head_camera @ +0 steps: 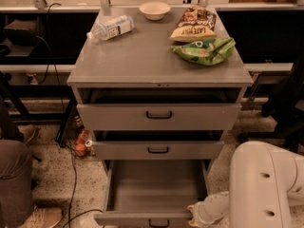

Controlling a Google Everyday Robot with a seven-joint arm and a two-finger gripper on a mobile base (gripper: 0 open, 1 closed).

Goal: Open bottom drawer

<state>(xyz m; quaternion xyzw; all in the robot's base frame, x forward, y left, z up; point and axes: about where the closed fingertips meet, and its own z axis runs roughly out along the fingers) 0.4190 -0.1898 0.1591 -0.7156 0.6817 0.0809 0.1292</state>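
Speckled stone floor [47,175] before a dark shelving wall, with a three-drawer grey metal cabinet [156,65] at centre. The bottom drawer [156,194], a deep grey tray with a plain front and a small black loop handle [159,222], stood drawn well out at the lower edge of the view. We judged the task nearly or wholly done.

The robot's pale gripper [194,212] lay against the right end of that drawer's front, beside the handle and not on it. It was opening and clasped nothing. The bulky white arm [261,189] reached in low from the right, presumably to keep the pull level with the tray.

The middle drawer [158,150] and the taller upper drawer [159,115] each sat slightly proud. On top lay a clear plastic bottle [110,27], a small cream bowl [155,9], a yellow crisp packet [194,26] and a green packet [205,50], all well clear of the work. A black cable [71,175] and a bystander's trouser leg [16,184] occupied the floor to the left, which would hamper any further travel there.
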